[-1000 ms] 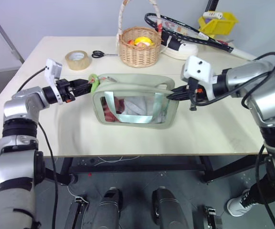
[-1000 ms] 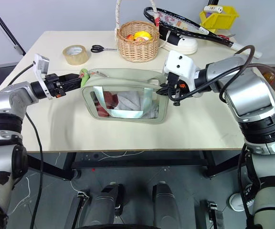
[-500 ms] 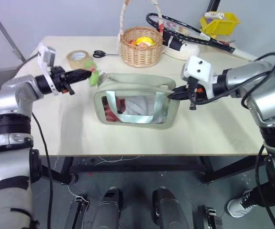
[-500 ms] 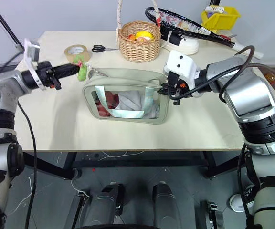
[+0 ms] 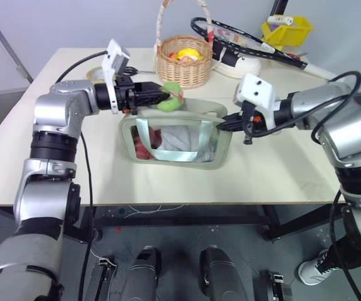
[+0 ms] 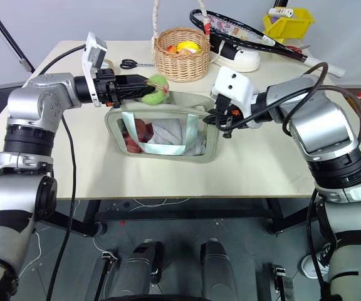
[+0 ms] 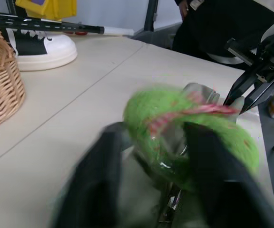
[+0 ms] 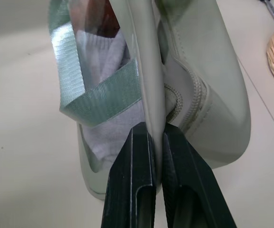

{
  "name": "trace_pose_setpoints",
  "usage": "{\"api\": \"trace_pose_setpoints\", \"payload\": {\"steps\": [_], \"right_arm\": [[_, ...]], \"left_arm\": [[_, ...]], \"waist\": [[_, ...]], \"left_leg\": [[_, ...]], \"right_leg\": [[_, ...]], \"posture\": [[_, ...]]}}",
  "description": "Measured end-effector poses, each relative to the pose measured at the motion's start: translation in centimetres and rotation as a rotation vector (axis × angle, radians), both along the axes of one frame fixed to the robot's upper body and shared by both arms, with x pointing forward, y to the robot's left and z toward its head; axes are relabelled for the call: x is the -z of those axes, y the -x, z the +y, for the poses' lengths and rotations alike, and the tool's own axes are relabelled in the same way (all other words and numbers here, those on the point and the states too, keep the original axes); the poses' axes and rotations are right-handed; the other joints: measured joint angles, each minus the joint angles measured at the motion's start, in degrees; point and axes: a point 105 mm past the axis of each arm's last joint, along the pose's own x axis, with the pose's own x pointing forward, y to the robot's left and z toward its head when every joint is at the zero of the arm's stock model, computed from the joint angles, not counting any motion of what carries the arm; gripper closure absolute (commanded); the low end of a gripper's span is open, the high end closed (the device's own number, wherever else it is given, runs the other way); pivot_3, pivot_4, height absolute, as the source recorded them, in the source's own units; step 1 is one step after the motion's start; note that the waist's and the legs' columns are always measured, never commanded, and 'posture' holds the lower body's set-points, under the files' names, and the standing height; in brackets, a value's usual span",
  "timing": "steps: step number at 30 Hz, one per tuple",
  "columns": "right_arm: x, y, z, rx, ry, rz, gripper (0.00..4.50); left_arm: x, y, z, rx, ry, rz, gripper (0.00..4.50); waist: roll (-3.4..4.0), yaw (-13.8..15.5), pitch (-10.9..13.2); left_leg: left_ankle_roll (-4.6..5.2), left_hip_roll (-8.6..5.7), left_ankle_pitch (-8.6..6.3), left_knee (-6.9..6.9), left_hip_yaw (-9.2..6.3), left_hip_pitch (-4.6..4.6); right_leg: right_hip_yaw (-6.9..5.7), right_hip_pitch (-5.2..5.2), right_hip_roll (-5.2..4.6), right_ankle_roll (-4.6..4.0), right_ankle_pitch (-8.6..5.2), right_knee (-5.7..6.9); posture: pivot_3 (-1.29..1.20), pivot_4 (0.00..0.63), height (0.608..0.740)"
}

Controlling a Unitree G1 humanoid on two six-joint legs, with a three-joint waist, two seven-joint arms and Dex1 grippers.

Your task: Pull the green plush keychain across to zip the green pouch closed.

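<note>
Small fuzzy bright-green plush keychain [image 5: 170,96] pinched between fingers of left pincer [image 5: 160,94], above top edge of pale sage-green fabric pouch [image 5: 175,134] on beige desk [image 5: 268,169]. Right pincer [image 8: 149,156] pressed together on pouch's right end seam, near zipper.

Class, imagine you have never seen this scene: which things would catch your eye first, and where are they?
The green plush keychain sits between the left gripper's fingers above the green pouch at mid-table. The right gripper pinches the pouch's other end. Behind stands a wicker basket of fruit.
</note>
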Motion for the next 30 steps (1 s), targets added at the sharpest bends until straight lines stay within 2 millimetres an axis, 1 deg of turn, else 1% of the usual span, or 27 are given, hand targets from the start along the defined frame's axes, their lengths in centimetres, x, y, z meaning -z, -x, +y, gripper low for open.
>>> {"api": "trace_pose_setpoints", "payload": {"steps": [1, 2, 5, 9, 13, 15, 17, 20, 23, 25, 26, 28, 30], "right_arm": [[0.1, 0.0, 0.0, 0.002, 0.000, 0.002, 4.50], [0.1, 0.0, -0.1, 0.005, -0.001, 0.005, 4.50], [0.3, 0.0, -0.1, 0.010, -0.001, 0.007, 4.50], [0.3, 0.0, -0.1, 0.016, -0.002, 0.008, 4.50], [0.4, 0.0, -0.1, 0.019, -0.007, 0.007, 4.50], [0.4, 0.0, -0.1, 0.021, -0.008, 0.007, 4.50], [0.5, 0.0, 0.1, 0.016, -0.012, 0.007, 4.50], [0.5, 0.0, 0.1, 0.015, -0.015, 0.007, 4.50], [0.5, -0.1, 0.2, 0.014, -0.019, 0.007, 4.50], [0.5, -0.2, 0.2, 0.014, -0.022, 0.008, 4.50], [0.5, -0.2, 0.2, 0.011, -0.023, 0.007, 4.50], [0.5, -0.2, 0.3, 0.005, -0.023, 0.006, 4.50], [0.5, -0.2, 0.3, 0.003, -0.023, 0.006, 4.50]], "left_arm": [[0.1, 0.0, 0.2, -0.005, -0.004, 0.002, 0.56], [0.0, 0.0, 0.5, -0.009, -0.011, 0.000, 0.03], [-0.4, 0.2, 1.5, -0.019, -0.029, -0.021, 0.03], [-1.2, 1.0, 3.6, -0.027, -0.059, -0.053, 0.03], [-1.6, 2.9, 6.0, -0.009, -0.083, -0.090, 0.03], [-1.6, 3.6, 6.7, 0.001, -0.084, -0.097, 0.03], [-0.9, 4.8, 7.3, 0.030, -0.106, -0.097, 0.03], [2.1, 6.1, 7.5, 0.079, -0.153, -0.036, 0.03], [3.9, 6.1, 7.6, 0.068, -0.210, -0.017, 0.03], [4.5, 5.7, 7.6, 0.041, -0.253, -0.030, 0.03], [4.6, 5.5, 7.6, 0.025, -0.269, -0.043, 0.25], [4.9, 4.8, 7.6, -0.010, -0.263, -0.049, 0.87], [5.3, 4.4, 7.2, -0.017, -0.242, -0.036, 1.88]], "waist": [[0.00, -0.01, 0.00], [0.00, -0.02, 0.00], [0.00, -0.03, 0.00], [0.00, -0.04, 0.00], [0.00, -0.02, 0.00], [0.00, 0.02, 0.00], [0.01, -0.03, -0.01], [0.01, -0.06, -0.01], [0.01, 0.05, -0.01], [0.01, 0.05, -0.01], [0.01, 0.02, -0.01], [0.01, -0.01, -0.01], [0.01, -0.07, -0.01]], "left_leg": [[0.00, 0.00, 0.00, 0.00, 0.00, 0.00], [0.00, 0.00, 0.00, 0.00, -0.01, 0.00], [0.00, 0.00, 0.00, 0.00, -0.01, 0.00], [0.00, 0.01, 0.00, 0.00, -0.01, 0.00], [-0.01, 0.01, 0.00, -0.01, -0.02, -0.01], [-0.01, 0.01, 0.00, 0.00, -0.02, 0.00], [-0.01, 0.01, 0.00, -0.01, 0.01, -0.01], [-0.01, 0.03, 0.00, -0.02, 0.00, 0.01], [-0.01, 0.04, 0.00, 0.00, 0.02, 0.00], [0.00, 0.04, 0.00, 0.00, 0.02, 0.00], [0.00, 0.04, 0.00, 0.00, 0.03, 0.00], [0.00, 0.04, 0.00, 0.00, 0.03, 0.00], [0.00, 0.04, 0.00, 0.00, 0.03, -0.01]], "right_leg": [[0.00, 0.00, 0.00, 0.00, 0.00, 0.00], [0.00, -0.01, -0.01, 0.00, 0.00, 0.00], [0.00, -0.01, -0.02, -0.02, -0.01, 0.00], [0.00, -0.01, -0.06, -0.16, -0.09, 0.00], [0.00, -0.03, -0.12, -0.17, -0.09, 0.00], [0.00, -0.02, -0.14, -0.19, -0.10, 0.00], [0.00, -0.02, -0.17, -0.20, -0.11, -0.02], [0.00, -0.03, -0.17, -0.37, -0.20, 0.02], [-0.01, -0.01, -0.19, -0.38, -0.20, 0.02], [-0.01, -0.01, -0.18, -0.38, -0.20, 0.02], [-0.01, -0.01, -0.18, -0.38, -0.20, 0.02], [-0.01, -0.01, -0.17, -0.37, -0.20, 0.03], [-0.01, -0.02, -0.17, -0.37, -0.20, 0.03]], "posture": [[0.00, 0.150, 0.644], [0.00, 0.150, 0.644], [0.00, 0.150, 0.644], [0.00, 0.150, 0.644], [0.00, 0.150, 0.644], [0.00, 0.150, 0.644], [0.00, 0.150, 0.644], [0.00, 0.150, 0.644], [0.00, 0.150, 0.644], [0.00, 0.150, 0.644], [0.00, 0.150, 0.644], [0.00, 0.150, 0.644], [0.00, 0.150, 0.644]]}}
